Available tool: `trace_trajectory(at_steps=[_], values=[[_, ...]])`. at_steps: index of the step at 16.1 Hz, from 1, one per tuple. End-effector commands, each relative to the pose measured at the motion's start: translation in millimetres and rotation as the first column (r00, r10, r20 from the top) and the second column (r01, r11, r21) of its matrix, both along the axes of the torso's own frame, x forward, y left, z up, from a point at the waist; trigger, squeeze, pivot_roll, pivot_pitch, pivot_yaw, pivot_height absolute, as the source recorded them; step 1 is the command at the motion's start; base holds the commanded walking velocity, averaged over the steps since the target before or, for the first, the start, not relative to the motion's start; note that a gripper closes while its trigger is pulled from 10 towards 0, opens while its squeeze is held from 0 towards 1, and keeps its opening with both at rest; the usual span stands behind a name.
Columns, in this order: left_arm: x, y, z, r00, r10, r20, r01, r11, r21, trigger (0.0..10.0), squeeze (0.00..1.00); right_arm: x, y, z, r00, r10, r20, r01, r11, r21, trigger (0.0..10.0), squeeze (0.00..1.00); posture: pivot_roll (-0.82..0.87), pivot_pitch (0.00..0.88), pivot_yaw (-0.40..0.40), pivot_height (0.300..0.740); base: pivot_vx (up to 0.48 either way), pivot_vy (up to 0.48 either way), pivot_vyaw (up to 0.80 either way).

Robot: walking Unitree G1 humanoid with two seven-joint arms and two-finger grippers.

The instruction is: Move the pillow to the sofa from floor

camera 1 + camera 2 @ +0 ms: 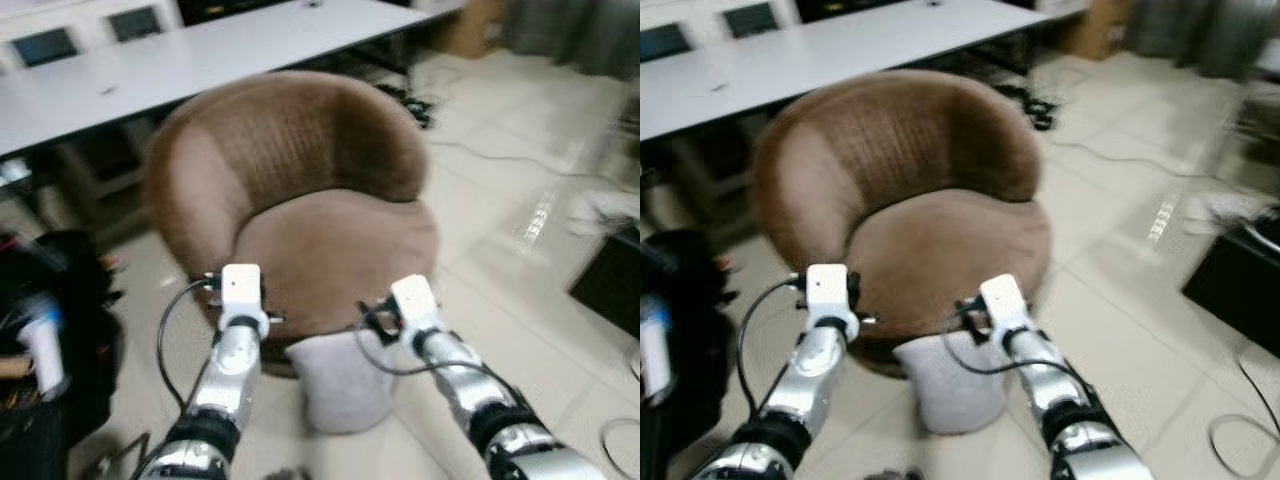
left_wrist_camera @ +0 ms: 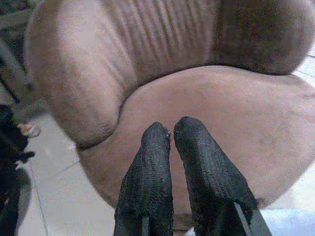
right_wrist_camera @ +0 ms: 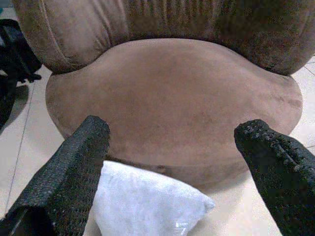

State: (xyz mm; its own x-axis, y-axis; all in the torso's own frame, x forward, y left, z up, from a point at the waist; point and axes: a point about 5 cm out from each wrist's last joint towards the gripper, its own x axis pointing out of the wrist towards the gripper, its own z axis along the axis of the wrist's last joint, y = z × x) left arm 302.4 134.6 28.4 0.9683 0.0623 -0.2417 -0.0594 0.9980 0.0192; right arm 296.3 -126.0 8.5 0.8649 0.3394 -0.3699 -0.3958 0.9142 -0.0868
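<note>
1. The pillow (image 1: 340, 385), pale grey-white and plump, lies on the tiled floor (image 1: 500, 250) right at the front foot of the sofa (image 1: 300, 200), a round brown tub chair with a ribbed back and a smooth seat cushion. The pillow's upper edge touches or nearly touches the sofa's base; the blur in the head views keeps me from telling which.

2. The right gripper (image 3: 177, 162) is held out low over the pillow, pointing at the front of the sofa seat. Its two black fingers (image 3: 74, 172) are spread wide apart (one at each side of the wrist picture), and nothing is between them.

3. In the right wrist view the pillow (image 3: 147, 201) lies below and between the spread fingers, closer to one finger, whose side overlaps the pillow's edge. Whether that finger actually touches the fabric cannot be told. The other finger (image 3: 275, 162) stands well clear of the pillow, with bare floor beneath it.

4. The left gripper (image 2: 172, 135) is raised in front of the sofa's seat edge, beside the pillow rather than over it. Its fingers (image 2: 152, 172) are pressed together at the tips and grip nothing; a pale patch in that view's corner, beside the fingers, may be the pillow.

5. In the head views both silver arms reach forward, the left arm (image 1: 230, 370) to the pillow's left and the right arm (image 1: 450, 370) to its right.

6. Behind the sofa stands a long white table (image 1: 200, 60); a black bag (image 1: 50, 330) sits on the floor at the robot's left, and a cable (image 1: 500, 160) trails over the tiles at the right.
</note>
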Motion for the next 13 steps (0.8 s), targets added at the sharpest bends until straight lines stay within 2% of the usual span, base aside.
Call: trace_trajectory(at_steps=[1, 2, 3, 4, 5, 6, 11, 13], values=[[0.7, 9.9, -0.4, 1.0, 0.025, -0.004, -0.025, 1.0, 0.002, 10.0, 0.0, 2.7, 7.5, 2.5, 1.0, -0.003, -0.001, 0.003, 1.0, 0.024, 10.0, 0.0, -0.12, 0.0, 0.061, 0.74, 0.0, 0.0, 0.63], [0.7, 8.5, -1.1, 1.0, 0.014, -0.015, -0.015, 1.0, -0.021, 10.0, 1.0, 2.8, 6.4, 2.2, 1.0, -0.013, -0.007, 0.013, 0.999, 0.03, 10.0, 0.0, -0.12, 0.0, 0.061, 0.74, 0.0, 0.0, 0.0], [0.2, 8.4, -3.0, 0.999, 0.016, -0.038, -0.017, 1.0, -0.026, 10.0, 1.0, 2.7, 6.2, 2.1, 1.0, -0.014, -0.009, 0.015, 0.999, 0.032, 10.0, 0.0, -0.12, 0.0, 0.061, 0.74, 0.0, 0.0, 0.0], [-0.5, 8.2, -4.9, 0.998, 0.023, -0.054, -0.026, 0.997, -0.073, 0.0, 1.0, 2.8, 5.9, 2.0, 1.0, -0.017, -0.011, 0.017, 0.999, 0.032, 10.0, 0.0, -0.12, 0.0, 0.061, 0.74, 0.0, 0.0, 0.0], [-1.1, 6.7, -3.6, 1.0, -0.008, -0.021, 0.005, 0.989, -0.148, 0.0, 0.08, 3.0, 5.6, 2.1, 1.0, -0.018, -0.011, 0.018, 0.999, 0.028, 10.0, 0.0, -0.12, 0.0, 0.061, 0.74, 0.0, 0.0, 0.0], [-0.8, 6.2, -3.5, 1.0, -0.022, -0.017, 0.019, 0.988, -0.154, 0.0, 0.0, 3.2, 5.8, 2.3, 1.0, -0.016, -0.011, 0.016, 0.999, 0.028, 10.0, 0.0, -0.12, 0.0, 0.061, 0.74, 0.0, 0.0, 0.0], [-2.3, 4.7, -6.5, 0.999, -0.016, -0.032, 0.008, 0.969, -0.248, 0.0, 0.0, 3.3, 8.3, 2.1, 1.0, -0.005, -0.016, 0.005, 1.0, 0.021, 10.0, 0.0, -0.11, 0.0, 0.062, 0.74, 0.0, 0.0, 0.0], [-6.3, 5.9, -10.6, 0.999, -0.034, -0.033, 0.024, 0.967, -0.255, 0.0, 0.0, 3.5, 8.7, 2.1, 1.0, -0.002, -0.018, 0.002, 1.0, 0.019, 10.0, 0.0, -0.11, 0.0, 0.061, 0.74, 0.0, 0.0, 0.0]])
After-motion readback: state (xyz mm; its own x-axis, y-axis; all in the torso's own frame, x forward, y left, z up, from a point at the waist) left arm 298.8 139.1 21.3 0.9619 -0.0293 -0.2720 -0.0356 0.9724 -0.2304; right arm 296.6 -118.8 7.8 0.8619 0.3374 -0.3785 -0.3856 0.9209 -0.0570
